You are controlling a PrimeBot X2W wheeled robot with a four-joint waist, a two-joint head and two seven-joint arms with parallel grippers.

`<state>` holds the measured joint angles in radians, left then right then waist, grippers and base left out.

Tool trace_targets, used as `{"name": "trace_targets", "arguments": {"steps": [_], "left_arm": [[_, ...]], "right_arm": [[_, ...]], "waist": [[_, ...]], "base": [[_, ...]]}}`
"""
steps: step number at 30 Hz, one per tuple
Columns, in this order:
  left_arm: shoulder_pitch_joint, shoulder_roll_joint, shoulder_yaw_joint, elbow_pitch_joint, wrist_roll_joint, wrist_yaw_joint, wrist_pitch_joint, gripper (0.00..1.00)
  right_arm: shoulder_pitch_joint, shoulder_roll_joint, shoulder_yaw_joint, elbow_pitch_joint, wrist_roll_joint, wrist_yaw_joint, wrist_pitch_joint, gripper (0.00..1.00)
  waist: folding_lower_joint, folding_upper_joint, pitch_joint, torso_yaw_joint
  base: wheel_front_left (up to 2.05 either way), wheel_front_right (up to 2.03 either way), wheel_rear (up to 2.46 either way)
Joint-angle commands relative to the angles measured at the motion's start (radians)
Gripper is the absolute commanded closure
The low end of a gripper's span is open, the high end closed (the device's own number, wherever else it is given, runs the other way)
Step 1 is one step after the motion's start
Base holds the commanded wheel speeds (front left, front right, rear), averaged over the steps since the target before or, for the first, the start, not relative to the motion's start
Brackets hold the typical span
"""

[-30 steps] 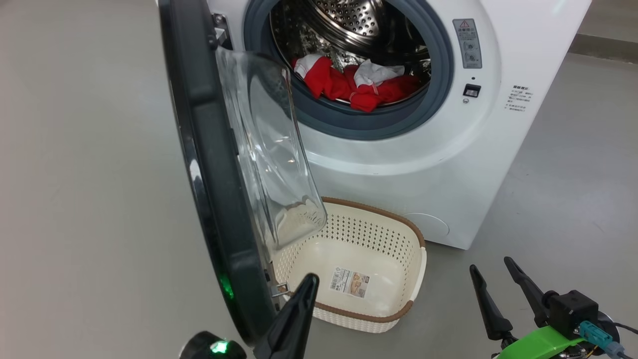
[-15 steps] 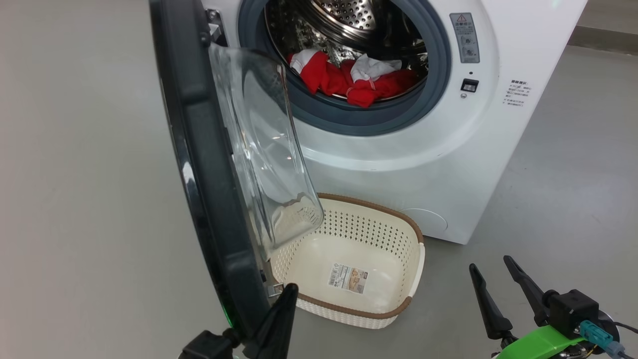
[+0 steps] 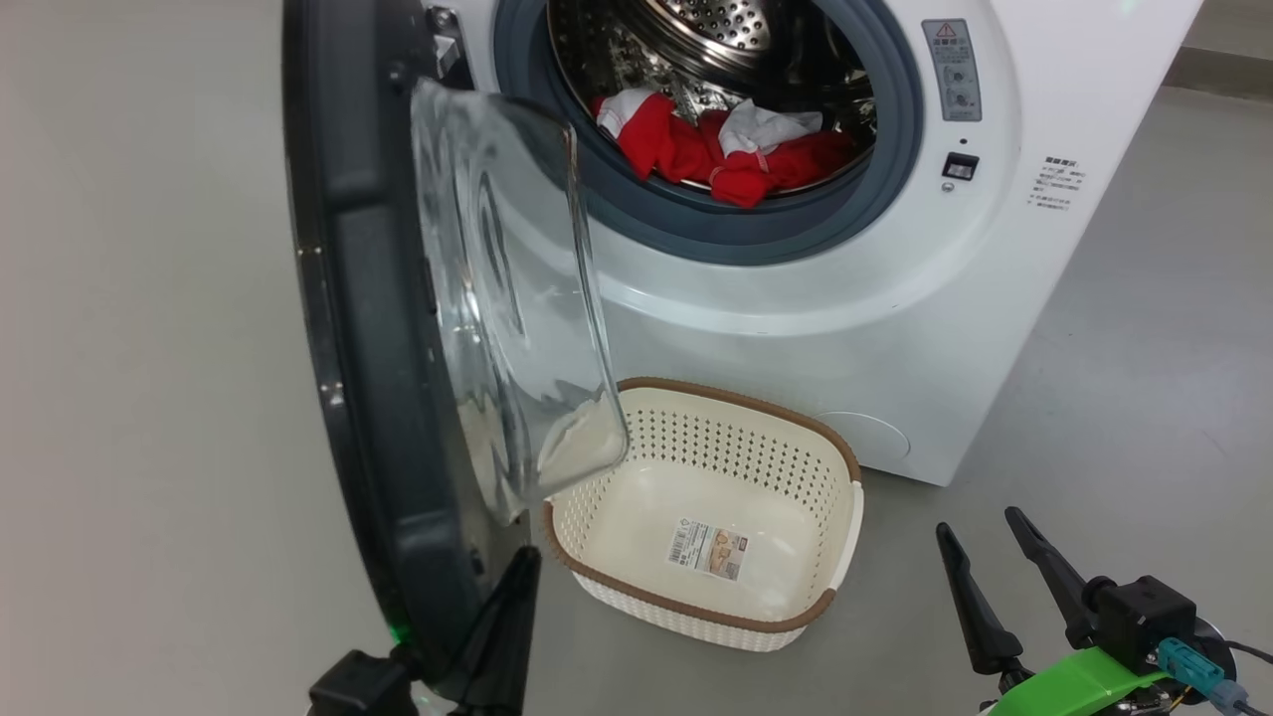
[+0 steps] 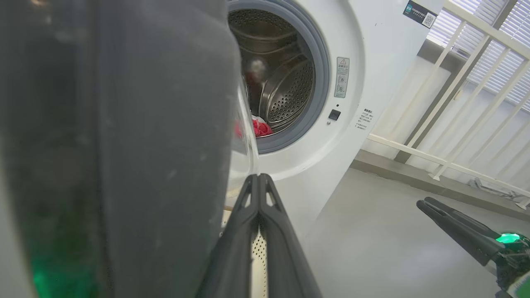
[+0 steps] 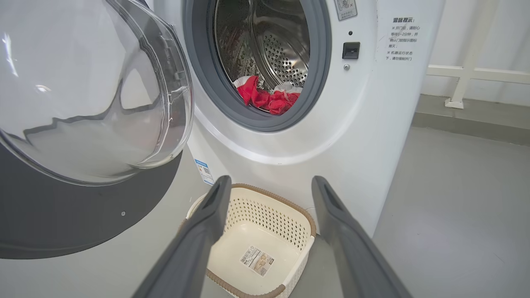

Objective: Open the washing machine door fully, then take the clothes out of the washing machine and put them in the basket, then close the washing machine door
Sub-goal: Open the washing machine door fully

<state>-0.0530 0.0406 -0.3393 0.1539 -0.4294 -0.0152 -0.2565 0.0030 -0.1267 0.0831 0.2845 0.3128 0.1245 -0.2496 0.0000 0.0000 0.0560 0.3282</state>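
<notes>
left wrist view: left fingers [image 4: 238,231], pressed together, sit just beside the washing machine door [image 4: 124,145].

Grey floor [image 3: 149,418] was smooth, matte and bare-looking, spreading wide on right side. White railing [image 5: 497,73] stood at far edge, post foot set on low grey ledge [image 5: 476,114] raised above floor. White wall [image 5: 513,33] rose behind railing. Slatted window blinds [image 4: 507,80] showed through railing bars.
</notes>
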Motion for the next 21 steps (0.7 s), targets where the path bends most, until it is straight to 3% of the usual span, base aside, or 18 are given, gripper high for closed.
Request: {"name": "trace_targets", "arguments": {"steps": [1,21], "left_arm": [[-0.007,0.010,0.065,-0.018,0.010,0.013,-0.005,1.00],[0.013,0.041,0.342,-0.008,0.069,0.003,-0.005,1.00]], "right_arm": [[-0.020,-0.012,0.022,-0.028,-0.011,0.006,-0.012,0.00],[-0.020,-0.007,0.033,-0.028,-0.013,0.006,-0.012,0.00]], "waist": [[0.0000,0.0000,0.000,0.008],[0.0000,0.0000,0.001,0.054]], "base": [[0.00,0.00,0.00],[0.00,0.00,0.00]]}}
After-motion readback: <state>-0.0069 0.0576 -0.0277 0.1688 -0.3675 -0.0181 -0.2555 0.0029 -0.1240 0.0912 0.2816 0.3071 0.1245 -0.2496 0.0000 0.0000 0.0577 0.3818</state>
